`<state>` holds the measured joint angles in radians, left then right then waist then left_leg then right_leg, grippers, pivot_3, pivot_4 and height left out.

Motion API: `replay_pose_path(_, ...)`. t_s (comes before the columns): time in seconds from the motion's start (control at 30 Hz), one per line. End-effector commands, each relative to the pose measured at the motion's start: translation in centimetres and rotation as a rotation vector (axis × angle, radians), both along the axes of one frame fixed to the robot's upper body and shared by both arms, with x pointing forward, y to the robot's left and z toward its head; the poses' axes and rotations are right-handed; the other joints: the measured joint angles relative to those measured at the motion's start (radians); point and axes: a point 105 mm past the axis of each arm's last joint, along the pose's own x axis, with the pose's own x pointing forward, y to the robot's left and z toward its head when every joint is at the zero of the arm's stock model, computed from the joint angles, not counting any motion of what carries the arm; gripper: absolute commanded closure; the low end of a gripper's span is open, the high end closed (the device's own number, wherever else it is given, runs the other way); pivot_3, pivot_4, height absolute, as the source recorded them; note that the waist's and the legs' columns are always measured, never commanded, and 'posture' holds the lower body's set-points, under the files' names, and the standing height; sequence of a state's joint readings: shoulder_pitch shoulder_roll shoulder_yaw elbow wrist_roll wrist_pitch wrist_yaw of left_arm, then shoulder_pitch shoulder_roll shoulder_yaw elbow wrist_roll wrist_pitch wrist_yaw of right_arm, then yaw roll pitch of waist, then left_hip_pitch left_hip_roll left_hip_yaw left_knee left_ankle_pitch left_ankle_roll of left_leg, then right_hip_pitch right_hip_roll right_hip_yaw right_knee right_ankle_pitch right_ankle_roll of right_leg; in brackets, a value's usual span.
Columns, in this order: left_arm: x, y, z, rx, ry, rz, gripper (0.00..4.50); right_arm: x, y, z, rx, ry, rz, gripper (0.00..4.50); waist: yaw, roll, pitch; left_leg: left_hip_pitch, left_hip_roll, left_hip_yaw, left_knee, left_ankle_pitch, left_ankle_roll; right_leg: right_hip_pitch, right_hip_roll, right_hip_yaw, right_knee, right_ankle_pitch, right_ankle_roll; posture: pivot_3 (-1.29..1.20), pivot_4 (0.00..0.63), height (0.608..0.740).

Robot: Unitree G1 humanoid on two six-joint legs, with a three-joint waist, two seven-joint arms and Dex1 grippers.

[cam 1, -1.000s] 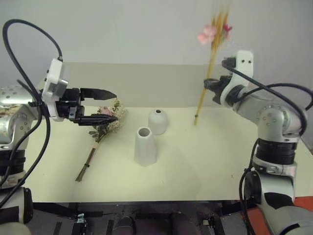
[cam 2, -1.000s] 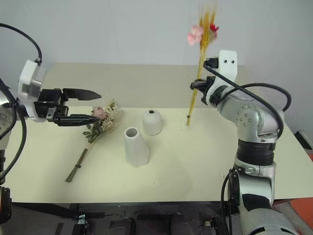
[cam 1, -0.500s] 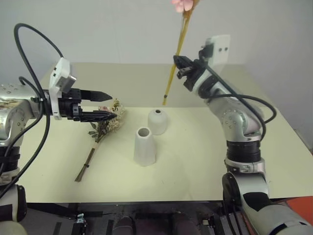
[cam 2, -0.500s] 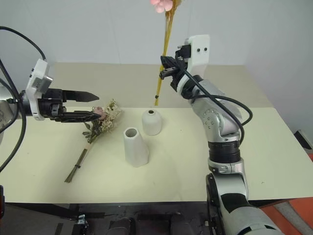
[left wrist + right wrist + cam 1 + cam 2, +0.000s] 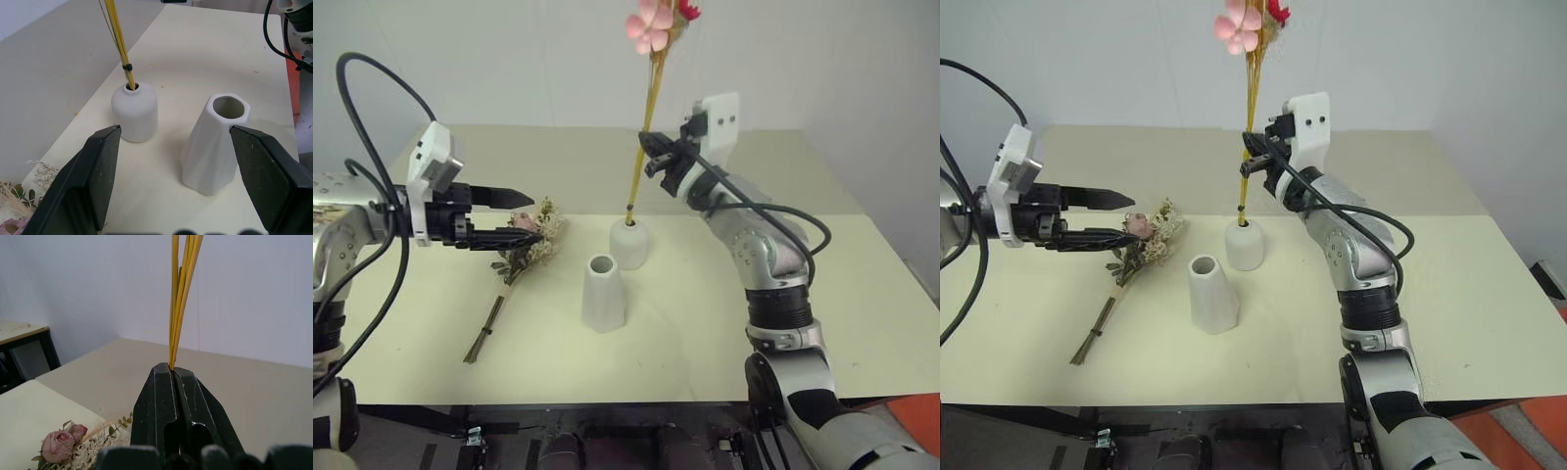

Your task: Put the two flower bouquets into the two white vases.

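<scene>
Slim bouquet: upright in my right jaws, which are clamped on its yellow stalks; the stalk ends sit just inside the round vase, far of centre on the table.
What changed: a second ago I held it well to the right, ends over bare table; now it has swung left over the vase mouth.
Meaning: first placement nearly done, I judge; lowering and release remain.
Bushy bouquet: lying on the table, left.
Left jaws: spread apart, empty, hovering well above its flower head.
Tapered vase: empty, near centre.
Writing: none readable.
</scene>
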<state>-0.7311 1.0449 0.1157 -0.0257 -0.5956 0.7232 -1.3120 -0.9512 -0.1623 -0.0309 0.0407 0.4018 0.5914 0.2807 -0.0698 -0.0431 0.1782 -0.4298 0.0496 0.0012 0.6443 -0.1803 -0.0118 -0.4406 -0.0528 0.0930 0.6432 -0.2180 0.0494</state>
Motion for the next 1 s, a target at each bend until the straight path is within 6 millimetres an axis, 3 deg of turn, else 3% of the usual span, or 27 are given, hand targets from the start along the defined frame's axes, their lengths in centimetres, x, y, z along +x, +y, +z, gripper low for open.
replay_pose_path(0.03, -0.7, 0.2, 1.4, 0.005, -0.055, 0.000, 0.65, -0.7, 0.1, 1.1, 0.013, -0.059, 0.007, 4.49, -0.001, 0.000, 0.000, 0.000, 0.000, 0.000, 0.000, 0.000, 0.000, 0.000, 0.000, 0.000, 0.000, 0.000, 0.000, 0.00, 0.150, 0.740)
replay_pose_path(0.3, -0.8, 0.3, 1.4, 0.014, -0.062, 0.003, 0.65, 0.1, 0.0, 0.0, 0.023, -0.036, -0.008, 4.49, -0.001, 0.000, 0.000, 0.001, 0.000, 0.000, 0.000, 0.000, 0.000, 0.000, 0.000, 0.000, 0.001, 0.000, 0.000, 0.00, 0.150, 0.740)
replay_pose_path(0.73, -0.8, 0.6, 1.2, 0.023, -0.058, -0.003, 0.65, -0.8, -0.5, 3.1, 0.148, -0.047, 0.019, 4.49, -0.001, 0.000, 0.000, 0.001, 0.000, 0.000, 0.000, 0.000, 0.000, 0.000, 0.000, 0.000, 0.001, 0.000, 0.000, 0.00, 0.150, 0.740)
replay_pose_path(1.0, -0.6, 0.4, 1.0, 0.020, -0.058, -0.013, 0.65, -0.9, -0.7, 2.9, 0.129, -0.048, 0.014, 4.49, 0.000, 0.000, 0.000, 0.001, 0.000, 0.000, 0.000, 0.000, 0.000, 0.000, 0.000, 0.000, 0.001, 0.000, -0.001, 0.00, 0.150, 0.740)
